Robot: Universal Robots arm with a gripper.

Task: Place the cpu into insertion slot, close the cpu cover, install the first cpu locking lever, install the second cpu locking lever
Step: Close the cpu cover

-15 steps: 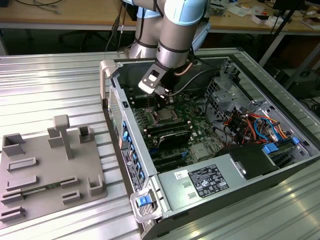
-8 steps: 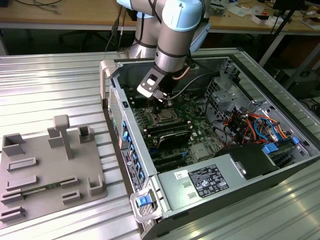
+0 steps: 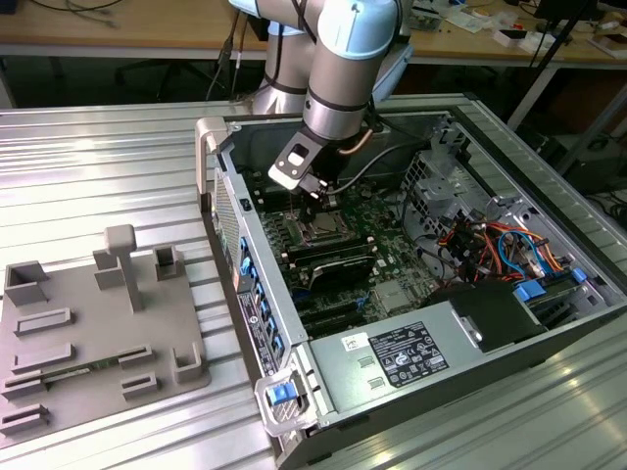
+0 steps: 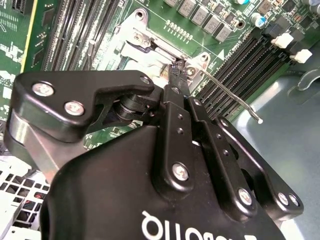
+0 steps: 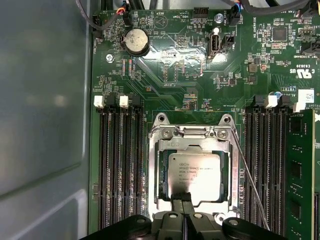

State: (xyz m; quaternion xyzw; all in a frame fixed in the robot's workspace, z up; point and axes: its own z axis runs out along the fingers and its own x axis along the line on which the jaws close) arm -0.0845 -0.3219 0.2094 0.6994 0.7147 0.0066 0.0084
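Computer case (image 3: 257,294) lies open on its side on the ribbed metal counter (image 3: 98,166). The arm reaches down into it over the green motherboard (image 5: 175,75).

Cpu (image 5: 194,172): small flat square, dull silver top with fine dark print. It sits face up in the insertion slot (image 5: 163,175), and a thin dark strip of the slot shows along one side of it. Being square, it has no long axis. Its edges run parallel to the black memory slots (image 5: 120,165) that flank the socket on both sides.

Cpu cover (image 5: 192,145): bright silver frame with a cut-out centre. It lies down flat over the slot and frames the chip all round. One end of it, with two screw heads, faces the round coin battery (image 5: 136,41).

Locking lever (image 5: 246,175): thin silver wire. In the first wrist view its long axis runs along one side of the socket, slanting slightly out over the neighbouring memory slots. In the second wrist view the lever (image 4: 230,91) stands free of the socket, angling away to a small rounded tip.

End effector (image 5: 182,200): black, fingers drawn together with only a hairline between them and nothing visible in the grip. In the first wrist view the tips sit at the socket edge farthest from the battery, overlapping the rim of the chip. In the second wrist view the end effector (image 4: 176,70) meets the socket frame at a corner, beside the lever's root. In the exterior view the end effector (image 3: 318,201) is just above the socket.

Grey-white power supply box (image 3: 402,352) sits at the near end of the case. A grey parts tray (image 3: 88,333) lies on the counter at the exterior view's left.
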